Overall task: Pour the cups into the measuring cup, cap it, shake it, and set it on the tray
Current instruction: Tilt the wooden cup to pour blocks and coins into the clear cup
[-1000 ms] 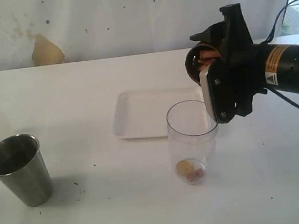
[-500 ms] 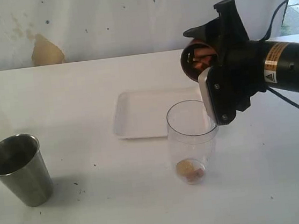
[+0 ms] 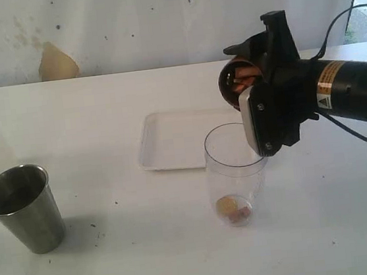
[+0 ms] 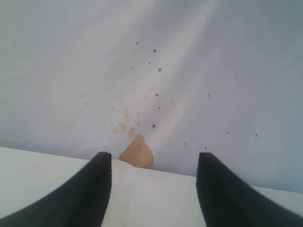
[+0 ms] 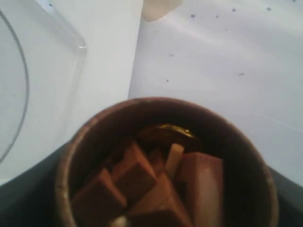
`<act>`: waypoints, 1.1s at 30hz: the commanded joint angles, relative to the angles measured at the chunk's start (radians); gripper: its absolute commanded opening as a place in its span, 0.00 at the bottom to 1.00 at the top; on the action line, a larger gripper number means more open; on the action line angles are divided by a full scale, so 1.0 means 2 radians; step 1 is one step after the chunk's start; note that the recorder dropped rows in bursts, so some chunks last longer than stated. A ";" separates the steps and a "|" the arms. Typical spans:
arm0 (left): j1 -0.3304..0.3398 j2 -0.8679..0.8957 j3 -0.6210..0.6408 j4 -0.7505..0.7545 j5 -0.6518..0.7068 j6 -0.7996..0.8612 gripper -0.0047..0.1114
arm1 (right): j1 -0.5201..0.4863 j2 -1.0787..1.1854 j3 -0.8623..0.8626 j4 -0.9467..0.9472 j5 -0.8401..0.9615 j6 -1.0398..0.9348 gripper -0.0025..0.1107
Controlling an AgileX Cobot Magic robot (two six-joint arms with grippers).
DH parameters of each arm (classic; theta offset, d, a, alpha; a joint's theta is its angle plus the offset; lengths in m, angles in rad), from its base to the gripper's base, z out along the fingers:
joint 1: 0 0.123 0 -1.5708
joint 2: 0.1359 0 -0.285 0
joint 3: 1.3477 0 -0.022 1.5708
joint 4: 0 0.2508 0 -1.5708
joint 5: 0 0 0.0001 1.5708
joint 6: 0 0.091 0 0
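We saw R jaws pinching the wooden cup [image 3: 235,80], tipped sideways above the measuring cup [image 3: 235,171] rim, brown pieces [image 5: 142,179] inside it. Measuring cup stood upright on the worktop [image 3: 117,251] just in front of the tray [image 3: 171,145], a few bits [image 3: 234,210] at its bottom. Steel tumbler [image 3: 24,209] stood upright, well apart at the L; contents unclear, too dark. L jaws were spread w/ nothing between.

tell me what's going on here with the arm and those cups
The right gripper holds the brown wooden cup, chunks inside, tipped sideways above the clear measuring cup. A few pieces lie at the measuring cup's bottom. The steel tumbler stands upright on the left, untouched, and the white tray sits behind the measuring cup. The left gripper is open, holding nothing.
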 commanded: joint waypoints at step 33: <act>-0.001 -0.002 -0.001 0.001 -0.002 0.001 0.49 | 0.000 0.010 -0.005 0.002 -0.018 -0.005 0.02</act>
